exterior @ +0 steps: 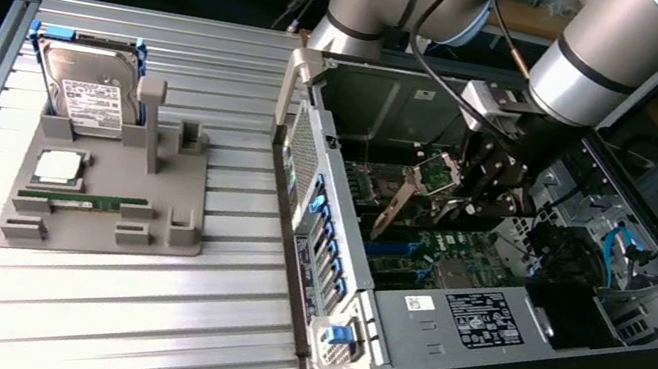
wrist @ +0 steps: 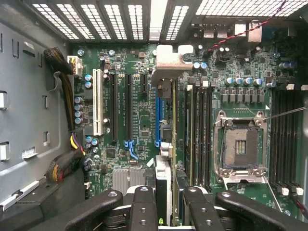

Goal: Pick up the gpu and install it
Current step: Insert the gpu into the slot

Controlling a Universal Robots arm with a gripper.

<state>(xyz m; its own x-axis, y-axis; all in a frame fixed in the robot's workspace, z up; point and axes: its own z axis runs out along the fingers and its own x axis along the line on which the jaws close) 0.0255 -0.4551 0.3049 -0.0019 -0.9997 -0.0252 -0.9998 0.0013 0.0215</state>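
Arm reaches down into the open computer case point(exterior: 634, 299), which lies on its side at the exterior view's right. Gripper point(exterior: 468, 204) sits inside the case above the motherboard point(wrist: 139, 120), its fingers point(wrist: 144, 207) pinching the gpu point(exterior: 397, 202) between them.

In the exterior view the gpu shows as a thin brownish card, tilted, extending toward 8 o'clock from the gripper. In the wrist view the card is seen edge-on point(wrist: 163, 192), its silver bracket point(wrist: 168, 60) near the case's rear vents; whether its edge is in a slot I cannot tell.

On the slatted table point(exterior: 78, 303), at 9 o'clock from the case, a grey holder tray point(exterior: 164, 237) carries the hard drive point(exterior: 94, 92) standing upright and a green memory stick point(exterior: 83, 199) lying flat.
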